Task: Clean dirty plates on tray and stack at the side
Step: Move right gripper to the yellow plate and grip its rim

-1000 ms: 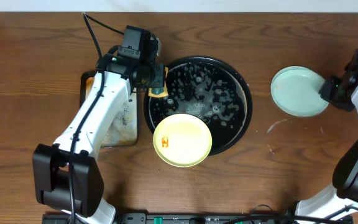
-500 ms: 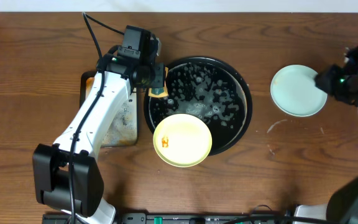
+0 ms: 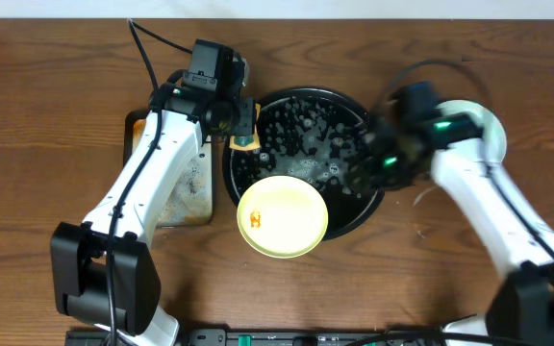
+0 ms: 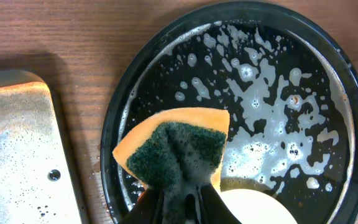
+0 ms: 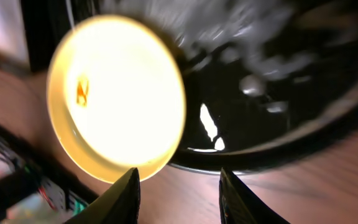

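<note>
Overhead view first: the yellow plate sits at about 7 o'clock on the black tray, hanging over the rim onto the tabletop, and it has an orange smear on it, so I'd call that one not cleaned yet. A mint plate is parked on the tabletop off the tray's 3 o'clock side, half hidden behind my right arm; can't tell if it's one plate or two stacked. The tray is covered in suds with no other plate on it. My left tool hovers at the tray's 10 o'clock, pinched tight on the soapy orange-and-green sponge, just beside the little metal tray. The right tool is blurry from above, but its wrist cam shows the fingers partway apart with nothing between them, looking down at the yellow plate. My guess: the mint part is done, and the yellow one needs scrubbing and stacking.
</note>
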Motion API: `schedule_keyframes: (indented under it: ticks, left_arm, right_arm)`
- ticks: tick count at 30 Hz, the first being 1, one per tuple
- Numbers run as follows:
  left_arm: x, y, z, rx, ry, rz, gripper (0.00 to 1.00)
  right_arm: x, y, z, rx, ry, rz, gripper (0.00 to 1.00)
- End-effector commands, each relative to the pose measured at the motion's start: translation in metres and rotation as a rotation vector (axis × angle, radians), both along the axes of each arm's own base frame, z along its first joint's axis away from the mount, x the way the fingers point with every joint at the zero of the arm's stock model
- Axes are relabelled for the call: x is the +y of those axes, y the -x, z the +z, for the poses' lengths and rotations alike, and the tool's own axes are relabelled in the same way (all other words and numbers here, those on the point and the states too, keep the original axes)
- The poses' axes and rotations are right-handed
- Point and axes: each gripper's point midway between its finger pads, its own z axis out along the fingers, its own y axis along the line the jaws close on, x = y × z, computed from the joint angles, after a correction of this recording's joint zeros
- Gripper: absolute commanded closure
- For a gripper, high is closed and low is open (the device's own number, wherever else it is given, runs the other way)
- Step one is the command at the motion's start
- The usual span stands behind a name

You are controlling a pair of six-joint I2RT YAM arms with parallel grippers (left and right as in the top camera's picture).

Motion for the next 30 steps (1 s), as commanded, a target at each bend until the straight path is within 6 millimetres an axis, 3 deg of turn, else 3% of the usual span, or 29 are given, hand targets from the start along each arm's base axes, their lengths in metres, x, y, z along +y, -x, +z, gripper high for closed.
schedule_keyframes:
  ticks: [1,6,9,12,14,22,30]
  left_arm:
    - [0.001,0.000,-0.003,0.005,-0.002,-0.001,0.85]
    - [0.001,0.000,-0.003,0.005,-0.002,-0.001,0.85]
    - [0.001,0.000,-0.003,0.005,-0.002,-0.001,0.85]
    - [0.001,0.000,-0.003,0.006,-0.002,-0.001,0.85]
    - [0.001,0.000,-0.003,0.006,-0.002,-0.001,0.85]
    - [0.001,0.000,-0.003,0.005,-0.002,-0.001,0.84]
    - [0.001,0.000,-0.003,0.006,-0.002,-0.002,0.84]
  right_arm:
    - [0.022,0.022,-0.036,0.105,0.066,0.026,0.61]
    - [0.044,0.038,-0.070,0.194,0.109,0.019,0.60]
    - [0.045,0.048,-0.090,0.240,0.170,-0.004,0.59]
    - [0.042,0.059,-0.109,0.294,0.235,-0.048,0.63]
    - [0.044,0.058,-0.111,0.291,0.233,-0.054,0.72]
    - [0.040,0.026,-0.103,0.204,0.169,-0.115,0.97]
    - [0.018,-0.021,-0.100,0.068,0.133,-0.171,0.99]
